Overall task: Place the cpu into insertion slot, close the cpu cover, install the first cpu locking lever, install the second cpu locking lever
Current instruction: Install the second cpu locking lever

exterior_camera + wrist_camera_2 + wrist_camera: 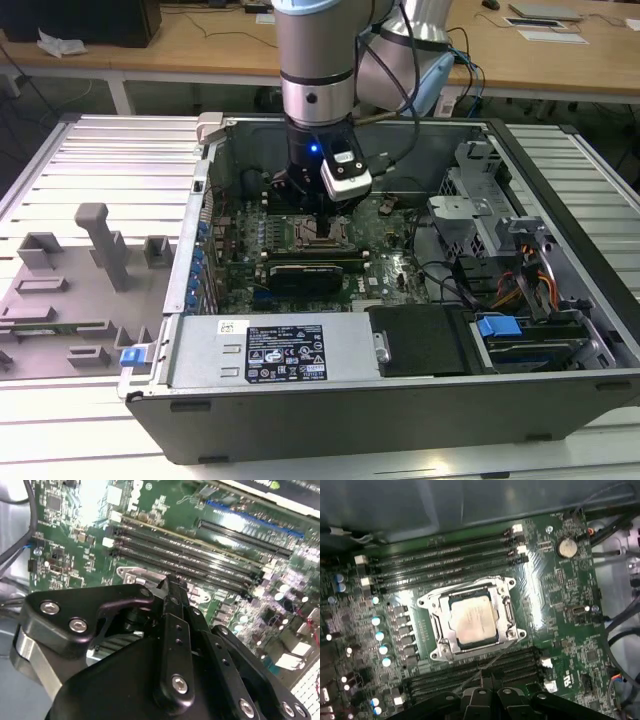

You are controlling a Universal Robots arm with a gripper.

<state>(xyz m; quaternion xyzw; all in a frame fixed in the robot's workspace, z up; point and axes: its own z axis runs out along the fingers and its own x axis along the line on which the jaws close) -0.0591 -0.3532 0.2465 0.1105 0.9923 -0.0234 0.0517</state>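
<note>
Arm: the grey Universal Robots arm reached down into the open black computer case (560,390), its black gripper (318,212) hanging over the green motherboard (390,270) in the exterior view.
End effector: black linkage fingers (172,602) appeared drawn together at the tip with nothing visible between them; a judgement, since the tip itself was partly hidden.
CPU: the small flat square chip with silvery metal top (471,619) sat inside the square dark-framed insertion slot (436,630), flat and square to it.
Cover: the thin silvery-grey metal frame with square window (506,611) lay down around the chip, its window showing the chip's top.
Levers: one thin wire lever (465,584) ran along the socket's far edge, whether latched could not be told; the other stood up off the socket, reaching out over the memory slots by the fingers.
Neighbours: long black memory slots (445,562) lay on both sides of the socket, near it.
Stage, judged: chip seated, cover apparently down; lever work in hand.
Doing it well, judged: push the lever down and sideways under its hook with the fingertip edge, keeping clear of the memory slots and pressing nothing on the chip's face.
</note>
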